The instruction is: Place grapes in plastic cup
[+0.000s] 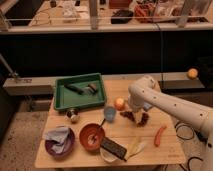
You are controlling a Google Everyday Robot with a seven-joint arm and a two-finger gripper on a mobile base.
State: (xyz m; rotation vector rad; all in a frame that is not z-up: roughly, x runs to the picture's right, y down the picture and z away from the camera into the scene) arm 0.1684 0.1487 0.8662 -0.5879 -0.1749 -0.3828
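Observation:
The grapes, a dark reddish bunch, lie on the wooden table just right of centre. My gripper hangs from the white arm and is just above the bunch's middle, partly covering it. The light-blue plastic cup stands upright about a cup's width left of the grapes. I cannot tell whether the gripper touches the grapes.
An orange fruit sits between the cup and the arm. A green tray is at the back left. A reddish-brown bowl, a purple bowl with a cloth, a black object and a red-orange sausage lie along the front.

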